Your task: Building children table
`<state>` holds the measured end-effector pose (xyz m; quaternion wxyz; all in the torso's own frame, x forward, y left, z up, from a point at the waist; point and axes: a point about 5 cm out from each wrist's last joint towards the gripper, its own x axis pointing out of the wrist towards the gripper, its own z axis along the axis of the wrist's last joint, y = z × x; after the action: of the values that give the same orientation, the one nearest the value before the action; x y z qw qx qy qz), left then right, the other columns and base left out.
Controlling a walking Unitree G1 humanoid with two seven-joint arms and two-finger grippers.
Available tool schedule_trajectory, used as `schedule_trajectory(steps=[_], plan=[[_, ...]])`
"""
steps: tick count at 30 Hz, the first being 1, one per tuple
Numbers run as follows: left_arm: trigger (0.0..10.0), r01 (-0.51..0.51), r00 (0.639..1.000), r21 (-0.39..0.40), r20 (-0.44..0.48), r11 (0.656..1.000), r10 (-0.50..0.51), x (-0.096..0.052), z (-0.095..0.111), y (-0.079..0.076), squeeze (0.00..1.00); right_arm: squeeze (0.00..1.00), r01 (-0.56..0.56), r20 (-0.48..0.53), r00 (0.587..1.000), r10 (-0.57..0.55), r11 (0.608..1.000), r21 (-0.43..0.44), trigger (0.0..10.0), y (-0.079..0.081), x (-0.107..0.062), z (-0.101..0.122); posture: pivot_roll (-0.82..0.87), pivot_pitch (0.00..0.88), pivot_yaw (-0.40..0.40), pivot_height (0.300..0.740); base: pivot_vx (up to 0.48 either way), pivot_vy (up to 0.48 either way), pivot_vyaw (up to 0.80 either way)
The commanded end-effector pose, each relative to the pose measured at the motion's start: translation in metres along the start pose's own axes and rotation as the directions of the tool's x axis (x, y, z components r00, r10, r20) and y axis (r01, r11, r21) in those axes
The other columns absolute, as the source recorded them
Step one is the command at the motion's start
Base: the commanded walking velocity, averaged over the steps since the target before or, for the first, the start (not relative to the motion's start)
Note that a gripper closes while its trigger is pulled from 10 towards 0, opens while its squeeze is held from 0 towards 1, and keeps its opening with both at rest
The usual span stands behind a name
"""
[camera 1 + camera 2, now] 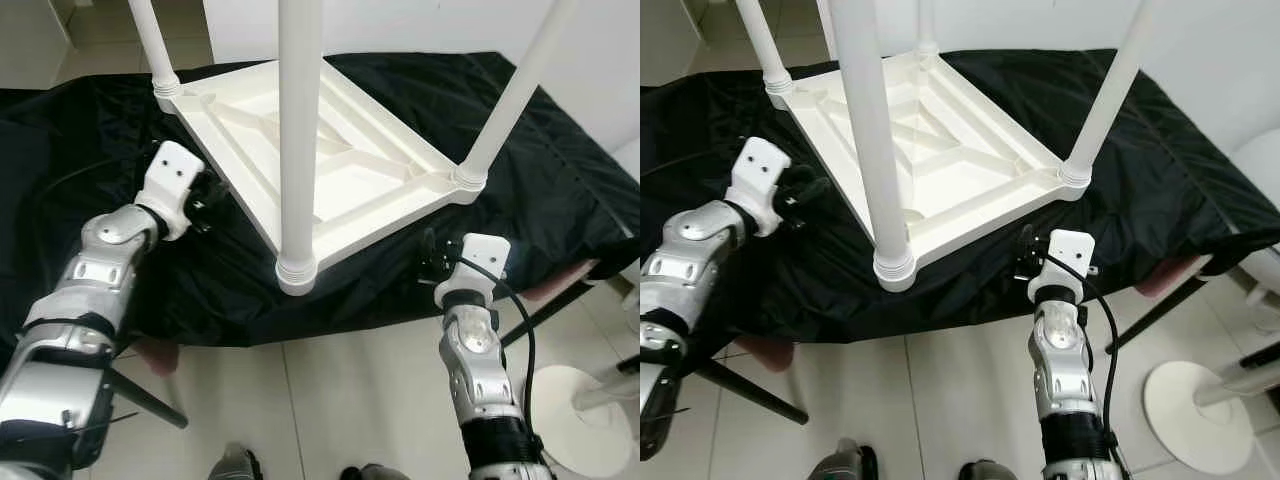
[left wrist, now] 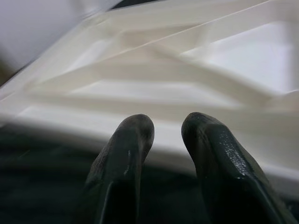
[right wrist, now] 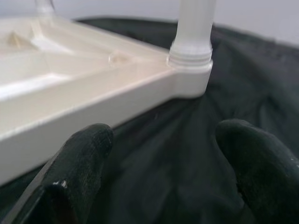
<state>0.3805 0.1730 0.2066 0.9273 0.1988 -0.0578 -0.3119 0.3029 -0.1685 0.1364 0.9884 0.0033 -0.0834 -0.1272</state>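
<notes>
A white children's table lies upside down on a black cloth, its ribbed underside facing up. White legs stand screwed into its corners: the near one, the left one and the right one. My left gripper hovers over the cloth just off the tabletop's left edge. In the left wrist view its fingertips point at that rim, a narrow gap between them and nothing held. My right gripper hovers at the cloth's front edge below the right corner, open and empty, its fingers wide apart.
The cloth-covered work surface rests on black legs over a tiled floor. A white round stand base is on the floor to the right. My feet are near the picture's bottom edge. A white wall rises behind.
</notes>
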Motion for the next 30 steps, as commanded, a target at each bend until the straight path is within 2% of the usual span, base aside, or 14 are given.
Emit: schedule_trajectory(steps=[1, 2, 3, 6, 8, 10, 15, 19, 26, 27, 30], plan=[[10.0, 0.075, 0.996, 0.001, 0.042, 0.997, -0.075, 0.004, 0.006, -0.006, 0.00, 0.00, 0.028, -0.023, 0.999, -0.028, 1.000, -0.007, 10.0, -0.003, -0.002, -0.003, -0.08, 0.141, 0.052, 0.740, 0.000, 0.000, 0.00], [10.0, 0.089, 0.994, -0.011, 0.063, 0.996, -0.088, 0.005, 0.009, -0.008, 0.00, 0.00, 0.033, -0.027, 0.999, -0.033, 0.999, -0.005, 10.0, -0.003, -0.003, -0.003, -0.08, 0.146, 0.060, 0.740, 0.000, 0.000, 0.00], [10.0, 0.142, 0.984, -0.080, 0.119, 0.987, -0.132, 0.009, 0.016, -0.015, 0.00, 0.00, 0.038, -0.030, 0.999, -0.038, 0.999, -0.004, 10.0, -0.003, -0.003, -0.003, -0.08, 0.146, 0.060, 0.740, 0.000, 0.000, 0.00], [10.0, 0.182, 0.974, -0.126, 0.160, 0.975, -0.162, 0.011, 0.022, -0.021, 0.00, 0.00, 0.041, -0.031, 0.999, -0.041, 0.999, -0.003, 10.0, -0.002, -0.003, -0.003, -0.07, 0.147, 0.061, 0.740, 0.000, 0.000, 0.00], [10.0, 0.296, 0.931, -0.205, 0.281, 0.933, -0.233, 0.014, 0.041, -0.037, 0.00, 0.00, 0.043, -0.032, 0.999, -0.044, 0.999, -0.011, 10.0, -0.001, -0.001, -0.004, -0.07, 0.149, 0.063, 0.740, 0.000, 0.000, 0.00], [10.0, 0.357, 0.896, -0.228, 0.359, 0.906, -0.263, 0.015, 0.055, -0.049, 0.00, 0.00, 0.048, -0.033, 0.998, -0.049, 0.999, -0.016, 10.0, -0.001, 0.002, -0.003, -0.07, 0.149, 0.065, 0.740, 0.000, 0.000, 0.00], [10.0, 0.364, 0.874, -0.245, 0.422, 0.899, -0.239, 0.018, 0.070, -0.063, 0.00, 0.00, 0.060, -0.031, 0.998, -0.061, 0.998, -0.019, 10.0, -0.002, 0.006, 0.000, -0.06, 0.148, 0.074, 0.740, 0.000, 0.000, 0.00], [10.0, 0.322, 0.871, -0.297, 0.464, 0.899, -0.158, 0.019, 0.080, -0.072, 0.00, 0.00, 0.084, -0.022, 0.996, -0.084, 0.996, 0.002, 10.0, 0.000, 0.011, 0.004, -0.06, 0.152, 0.083, 0.740, 0.000, 0.000, 0.00], [10.0, 0.305, 0.868, -0.347, 0.485, 0.887, -0.108, 0.013, 0.088, -0.085, 0.00, 0.00, 0.111, -0.030, 0.993, -0.110, 0.993, 0.031, 10.0, 0.002, 0.022, 0.005, -0.05, 0.160, 0.088, 0.740, 0.000, 0.000, 0.00], [10.0, 0.302, 0.869, -0.380, 0.487, 0.875, -0.088, 0.009, 0.090, -0.089, 0.00, 0.00, 0.113, -0.054, 0.992, -0.111, 0.993, 0.040, 10.0, 0.004, 0.031, 0.004, -0.04, 0.162, 0.084, 0.740, 0.000, 0.000, 0.00], [10.0, 0.298, 0.870, -0.382, 0.486, 0.874, -0.084, 0.008, 0.091, -0.091, 0.00, 0.00, 0.116, -0.067, 0.991, -0.113, 0.992, 0.044, 10.0, 0.006, 0.034, 0.003, -0.04, 0.162, 0.084, 0.740, 0.000, 0.000, 0.00]])
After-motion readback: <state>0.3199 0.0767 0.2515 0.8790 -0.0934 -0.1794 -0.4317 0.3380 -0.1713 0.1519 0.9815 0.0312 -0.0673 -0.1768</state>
